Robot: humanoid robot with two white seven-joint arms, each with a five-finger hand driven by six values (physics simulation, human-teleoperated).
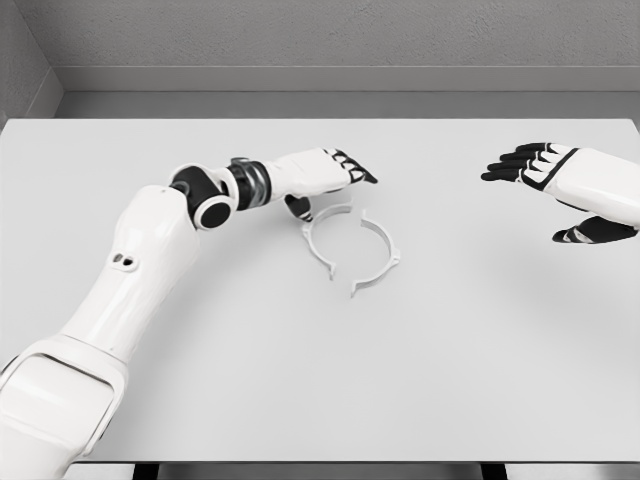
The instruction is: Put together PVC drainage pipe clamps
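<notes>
Two clamp halves are present on the table (480, 360), lying flat near its centre: the left clamp half (322, 237) and the right clamp half (380, 258). Each is a thin semicircular band of smooth white plastic with small outward tabs at its ends. Their hollow sides face each other to form a near ring, with gaps showing between the ends at top and bottom. The table is one broad, matte pale grey slab. The left hand (325, 175), white-shelled with black fingers, sits just behind the left half, fingers extended and fairly flat, thumb (297, 208) pointing down close to the band; contact cannot be confirmed, and it grips nothing. The right hand (560, 185) hovers well apart at the right edge, fingers spread wide, empty.
</notes>
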